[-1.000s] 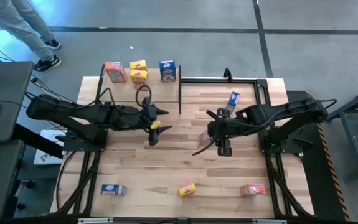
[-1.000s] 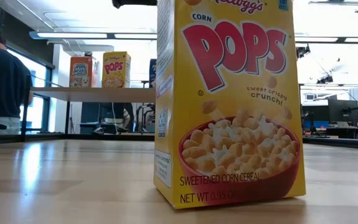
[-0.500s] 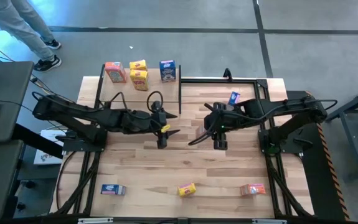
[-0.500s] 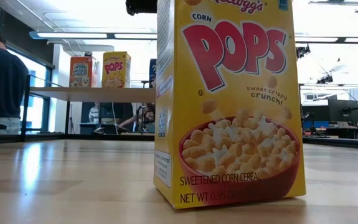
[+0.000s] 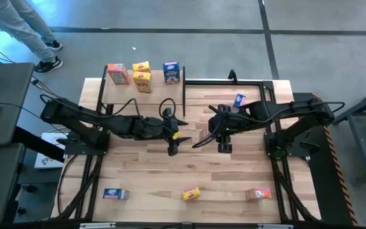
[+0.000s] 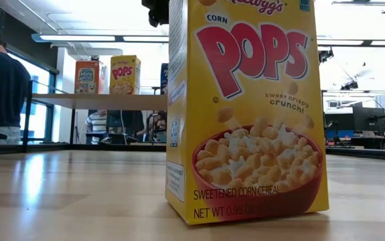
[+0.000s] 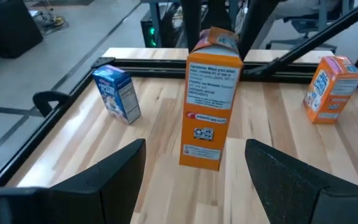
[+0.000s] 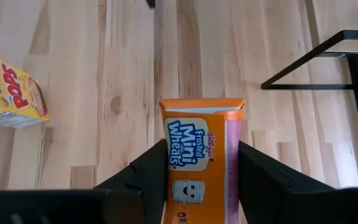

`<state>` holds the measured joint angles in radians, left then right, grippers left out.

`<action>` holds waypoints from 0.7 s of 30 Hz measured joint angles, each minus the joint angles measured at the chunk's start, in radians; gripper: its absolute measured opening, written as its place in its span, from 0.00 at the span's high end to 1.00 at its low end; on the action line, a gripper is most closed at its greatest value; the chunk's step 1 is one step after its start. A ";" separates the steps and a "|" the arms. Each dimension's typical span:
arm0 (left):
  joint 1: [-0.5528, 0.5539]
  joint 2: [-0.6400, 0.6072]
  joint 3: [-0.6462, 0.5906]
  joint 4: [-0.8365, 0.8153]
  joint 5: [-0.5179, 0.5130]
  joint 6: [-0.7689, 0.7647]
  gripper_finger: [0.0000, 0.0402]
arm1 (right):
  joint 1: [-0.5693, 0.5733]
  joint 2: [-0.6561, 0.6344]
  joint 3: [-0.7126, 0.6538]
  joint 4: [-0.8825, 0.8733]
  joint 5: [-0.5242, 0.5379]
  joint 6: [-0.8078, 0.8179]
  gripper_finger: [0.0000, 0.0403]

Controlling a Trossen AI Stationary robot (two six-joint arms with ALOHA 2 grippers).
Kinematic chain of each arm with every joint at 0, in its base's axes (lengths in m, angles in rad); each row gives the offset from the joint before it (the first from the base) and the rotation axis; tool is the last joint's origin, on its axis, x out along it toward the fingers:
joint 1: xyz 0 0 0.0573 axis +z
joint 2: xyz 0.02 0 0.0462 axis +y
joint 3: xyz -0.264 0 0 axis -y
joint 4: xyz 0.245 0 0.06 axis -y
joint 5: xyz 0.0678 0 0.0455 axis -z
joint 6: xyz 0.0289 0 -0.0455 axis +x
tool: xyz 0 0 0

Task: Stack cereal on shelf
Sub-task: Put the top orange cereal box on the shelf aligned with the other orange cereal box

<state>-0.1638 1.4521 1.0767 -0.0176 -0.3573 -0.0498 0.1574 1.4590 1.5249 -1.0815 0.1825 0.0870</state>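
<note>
Orange cereal box [image 8: 203, 155] sits clenched in our right gripper [image 5: 224, 135] at mid-table; our left gripper [image 5: 174, 144] reaches toward it, fingers [image 7: 113, 171] spread.

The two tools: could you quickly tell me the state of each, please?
Left tool: open, holding nothing.
Right tool: closed on the orange Frosted Mini-Wheats box.

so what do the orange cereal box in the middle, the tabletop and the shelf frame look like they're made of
The orange cereal box: thin printed cardboard, with folded top flaps and a slight sheen, standing between the right gripper's fingers. The tabletop: light wood planks, with visible grain and seams and a smooth, probably sealed finish. The shelf frame: thin black posts, most likely painted metal. The left gripper faces the box, fingers open.
</note>
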 joint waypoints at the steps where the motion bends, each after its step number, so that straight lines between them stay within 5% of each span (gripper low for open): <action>1: 0.000 0.007 0.000 0.007 0.000 0.000 0.34 | 0.000 0.000 0.000 0.001 -0.002 -0.001 0.62; 21: 0.001 0.076 0.000 0.109 0.042 0.002 0.34 | 0.000 0.000 0.000 0.155 -0.043 -0.069 0.62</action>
<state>-0.1631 1.5276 1.0767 0.0916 -0.3152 -0.0483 0.1574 1.4590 1.5246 -0.9263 0.1391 0.0177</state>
